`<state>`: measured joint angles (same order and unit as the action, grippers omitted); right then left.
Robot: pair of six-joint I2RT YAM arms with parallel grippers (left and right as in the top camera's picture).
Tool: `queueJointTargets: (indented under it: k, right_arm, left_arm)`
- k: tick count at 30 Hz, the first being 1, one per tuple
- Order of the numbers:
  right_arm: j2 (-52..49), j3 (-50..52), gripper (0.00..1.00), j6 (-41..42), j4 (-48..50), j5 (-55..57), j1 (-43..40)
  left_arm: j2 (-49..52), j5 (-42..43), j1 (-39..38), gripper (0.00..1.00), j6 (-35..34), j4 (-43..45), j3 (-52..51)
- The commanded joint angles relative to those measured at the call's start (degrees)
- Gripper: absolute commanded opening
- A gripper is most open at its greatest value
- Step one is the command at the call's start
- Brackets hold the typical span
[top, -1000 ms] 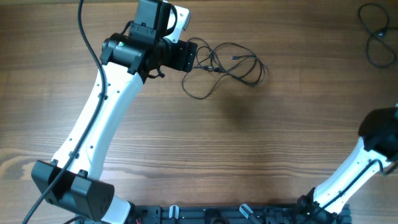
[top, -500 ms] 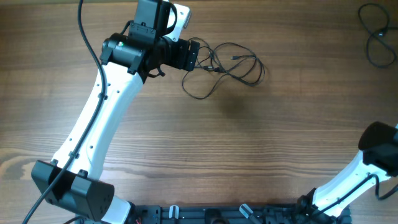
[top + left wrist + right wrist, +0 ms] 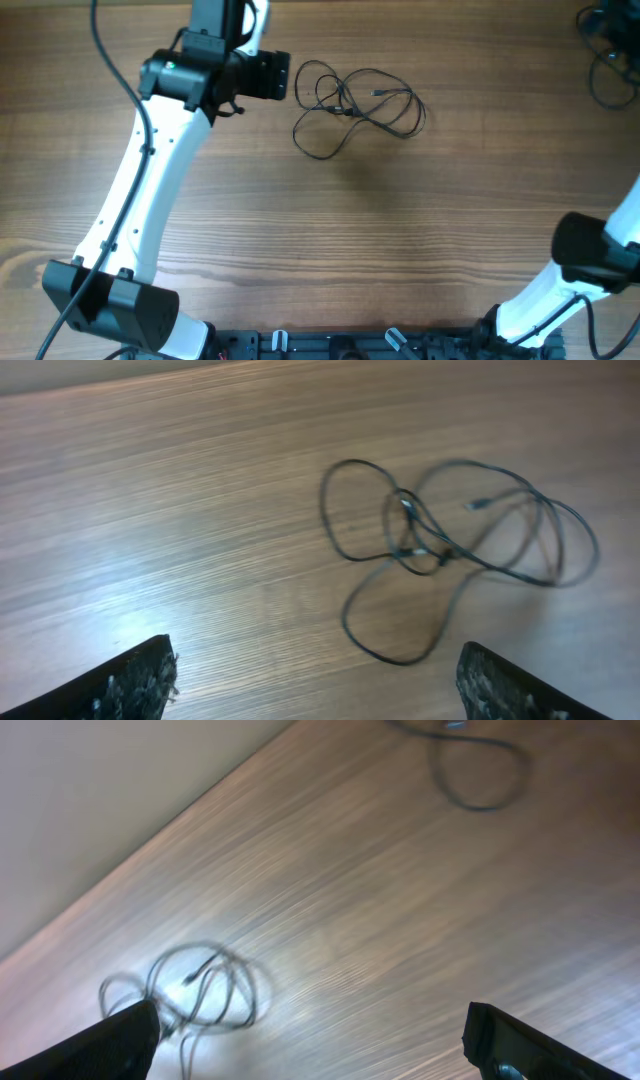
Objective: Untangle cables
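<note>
Well, my left gripper (image 3: 320,688) and my right gripper (image 3: 320,1045) both stand spread wide, with nothing held.
The tangled thin black cables (image 3: 355,102) lie in overlapping loops on the brown wood-grain table (image 3: 400,220), near my left gripper but apart from it, with only bare wood between its jaws. Another loose loop of thin black cable (image 3: 605,55) lies at the table's far right corner, well apart from the tangle.

We see a wooden table (image 3: 400,230), brown, its grain running side to side, with a soft sheen of reflected light on parts of its top. Beyond its far edge we see a plain pale backdrop (image 3: 100,800).
</note>
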<state>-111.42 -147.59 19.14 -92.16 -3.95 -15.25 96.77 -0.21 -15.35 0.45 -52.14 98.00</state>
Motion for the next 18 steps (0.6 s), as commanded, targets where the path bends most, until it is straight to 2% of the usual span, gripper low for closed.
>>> queueJointTargets:
  k: [1, 12, 15, 18]
  right_arm:
    - [1.49, -1.18, 1.00, -1.55, 0.02, -0.59, 7.45]
    - [1.16, -1.18, 1.00, -1.51, 0.02, 8.55, 25.07]
    - [1.16, -1.11, 1.00, -0.92, 0.02, 9.81, 26.88]
    - [1.16, -0.94, 1.00, -0.66, 0.02, 10.40, 27.21]
  left_arm:
    - [0.55, -1.92, 2.62, 0.92, -2.47, 0.28, 0.48]
    - [0.57, -0.74, 4.28, 0.93, -4.11, 1.38, 0.48]
    - [1.29, 6.69, 4.50, 0.94, -0.74, 2.12, 0.48]
    - [2.99, 10.47, 4.61, 0.94, -0.24, 3.61, 0.48]
